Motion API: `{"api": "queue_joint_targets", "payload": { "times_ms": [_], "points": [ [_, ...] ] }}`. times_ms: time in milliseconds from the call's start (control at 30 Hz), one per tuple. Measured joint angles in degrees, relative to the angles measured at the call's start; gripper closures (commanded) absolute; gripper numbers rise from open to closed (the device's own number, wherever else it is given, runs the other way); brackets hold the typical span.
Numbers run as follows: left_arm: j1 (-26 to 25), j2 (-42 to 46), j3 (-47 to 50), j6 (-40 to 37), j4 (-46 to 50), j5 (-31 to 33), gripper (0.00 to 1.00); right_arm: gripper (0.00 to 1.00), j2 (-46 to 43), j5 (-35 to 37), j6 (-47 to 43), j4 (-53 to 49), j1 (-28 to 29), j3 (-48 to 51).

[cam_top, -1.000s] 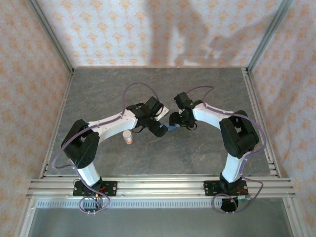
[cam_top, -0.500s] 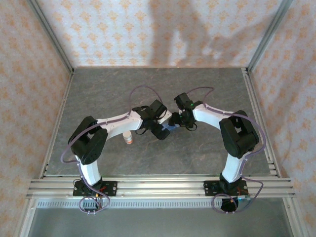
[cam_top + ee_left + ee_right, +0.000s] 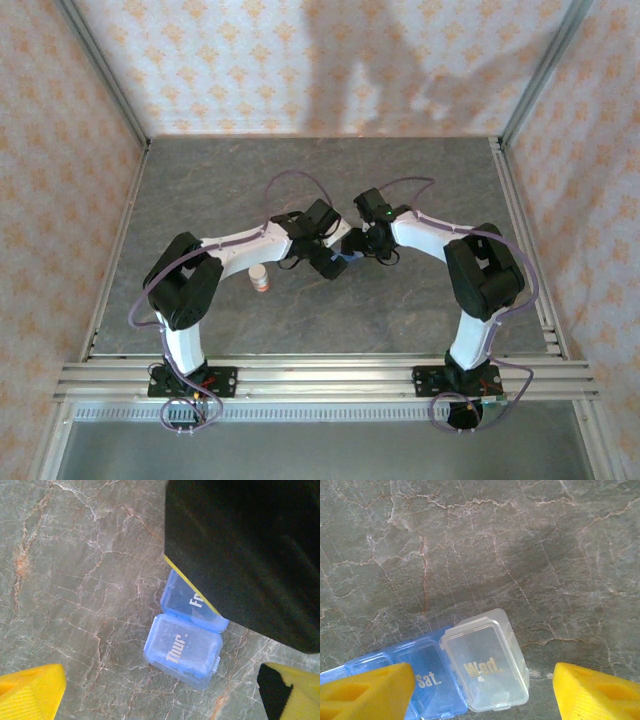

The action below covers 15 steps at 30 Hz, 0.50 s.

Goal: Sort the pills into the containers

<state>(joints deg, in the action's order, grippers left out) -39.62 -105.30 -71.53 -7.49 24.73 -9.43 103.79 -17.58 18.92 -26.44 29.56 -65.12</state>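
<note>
Containers point(image 3: 182, 647): translucent blue plastic, square cells w/ lids; 1 looks clear.

The middle of the bench point(image 3: 220, 180) is crowded: the left end effector point(image 3: 328, 262) and right end effector point(image 3: 352, 243) stand nose to nose, jaws spread, with the blue pill organizer strip point(image 3: 345, 260) in the narrow gap between them. In the left wrist view the right one's black body overhangs the strip's far compartment. A white bottle point(image 3: 259, 278) stands just beside the left arm point(image 3: 235, 248) on its near side, while the far half of the bench up to the papered walls point(image 3: 300, 70), both outer flanks and the near band by the rail point(image 3: 320, 375) lie open as bare stone.
</note>
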Motion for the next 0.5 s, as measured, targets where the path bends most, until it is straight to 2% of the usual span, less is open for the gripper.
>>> {"api": "queue_joint_targets", "payload": {
  "times_ms": [300,500],
  "points": [
    [3.72,0.00,-0.07,-0.09,-0.13,-0.17,0.00,0.26,0.00,-0.09,0.22,0.92,-0.04,0.15],
    [4.44,0.00,-0.07,0.04,-0.35,-0.72,0.00,0.26,0.00,-0.28,0.59,1.44,-0.04,0.33]
  ]
}}
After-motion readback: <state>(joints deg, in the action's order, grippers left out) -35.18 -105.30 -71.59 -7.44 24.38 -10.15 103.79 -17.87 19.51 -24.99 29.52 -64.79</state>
